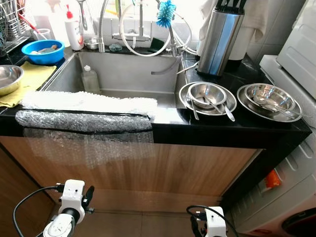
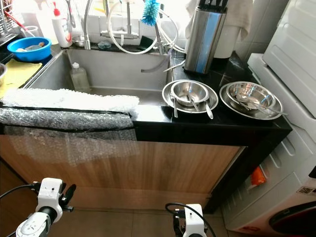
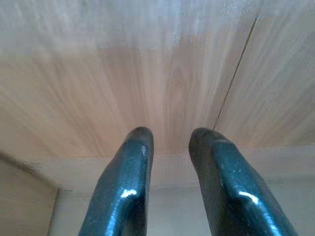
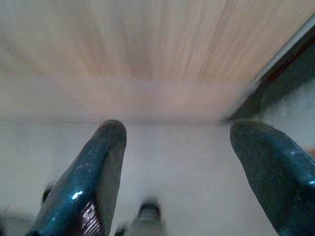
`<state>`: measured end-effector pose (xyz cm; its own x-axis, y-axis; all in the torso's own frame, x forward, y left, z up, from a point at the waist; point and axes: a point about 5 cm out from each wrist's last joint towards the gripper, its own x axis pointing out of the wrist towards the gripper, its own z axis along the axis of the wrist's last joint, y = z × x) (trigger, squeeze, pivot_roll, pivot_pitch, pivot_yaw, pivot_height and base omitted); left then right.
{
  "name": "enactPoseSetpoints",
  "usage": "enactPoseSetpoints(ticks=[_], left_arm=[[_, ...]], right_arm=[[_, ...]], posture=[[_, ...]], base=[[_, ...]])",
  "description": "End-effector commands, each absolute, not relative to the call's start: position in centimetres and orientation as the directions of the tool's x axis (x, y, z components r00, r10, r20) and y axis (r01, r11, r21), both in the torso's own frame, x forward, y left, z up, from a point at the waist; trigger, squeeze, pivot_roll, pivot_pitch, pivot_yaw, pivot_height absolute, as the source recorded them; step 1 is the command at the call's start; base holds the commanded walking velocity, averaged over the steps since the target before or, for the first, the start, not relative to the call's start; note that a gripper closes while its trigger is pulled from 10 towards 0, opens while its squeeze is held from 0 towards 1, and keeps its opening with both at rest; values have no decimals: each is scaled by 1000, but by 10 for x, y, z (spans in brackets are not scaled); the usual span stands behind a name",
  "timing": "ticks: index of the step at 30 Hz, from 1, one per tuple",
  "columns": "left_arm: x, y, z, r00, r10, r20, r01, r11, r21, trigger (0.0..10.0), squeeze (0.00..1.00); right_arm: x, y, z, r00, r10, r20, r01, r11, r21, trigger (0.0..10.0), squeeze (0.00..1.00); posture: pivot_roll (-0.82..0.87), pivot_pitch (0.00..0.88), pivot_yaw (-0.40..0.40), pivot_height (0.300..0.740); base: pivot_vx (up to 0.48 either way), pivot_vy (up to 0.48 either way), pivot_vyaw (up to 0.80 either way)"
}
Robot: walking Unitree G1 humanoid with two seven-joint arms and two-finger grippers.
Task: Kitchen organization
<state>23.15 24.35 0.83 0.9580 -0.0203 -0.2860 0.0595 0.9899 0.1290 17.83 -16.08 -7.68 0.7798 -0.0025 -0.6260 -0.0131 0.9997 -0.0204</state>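
Task looks unstarted: stacked steel bowls (image 1: 208, 95) sit right of the steel sink (image 1: 123, 74) on black bench (image 1: 222, 129); both grippers' fingers (image 3: 129, 172) released, arms moving.

White wrist modules (image 1: 72, 191), black cables, glossy dark fingers (image 3: 123, 187).

No text, brand, number or sign can be read anywhere in these views. A label is carried on the white bottle with the red cap (image 1: 74, 30) behind the sink, but its print is too small and washed out to be made out. A small square code mark is seen on the white appliance (image 2: 306, 190) at the right edge, and pale markings on one finger of the right gripper (image 4: 178, 169) in its wrist view, yet neither can be deciphered.
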Motion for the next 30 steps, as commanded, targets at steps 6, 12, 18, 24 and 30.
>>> enactPoseSetpoints(ticks=[6,12,18,24,30], left_arm=[[234,245,48,990,-31,-140,48,991,121,10000,0],[230,244,56,990,-36,-139,52,992,113,10000,0],[224,242,63,985,-34,-167,51,994,99,10000,0],[223,243,71,989,-24,-143,39,994,100,10000,0],[290,190,162,971,-79,224,79,997,9,10000,0]], right_arm=[[210,-224,23,982,-120,-142,103,987,-125,10000,0],[209,-226,26,982,-140,-125,125,985,-117,10000,0],[201,-224,40,977,-137,-163,121,987,-107,10000,0],[200,-227,49,981,-147,-129,132,984,-117,10000,0],[256,-205,135,977,-73,201,100,987,-123,10000,0]], posture=[[-93,0,-70,740],[-93,0,-70,740],[-93,0,-70,740],[-101,0,-70,740],[-121,0,-77,740]], base=[[0,0,0],[0,0,0],[0,0,0],[0,0,0],[0,0,0]])
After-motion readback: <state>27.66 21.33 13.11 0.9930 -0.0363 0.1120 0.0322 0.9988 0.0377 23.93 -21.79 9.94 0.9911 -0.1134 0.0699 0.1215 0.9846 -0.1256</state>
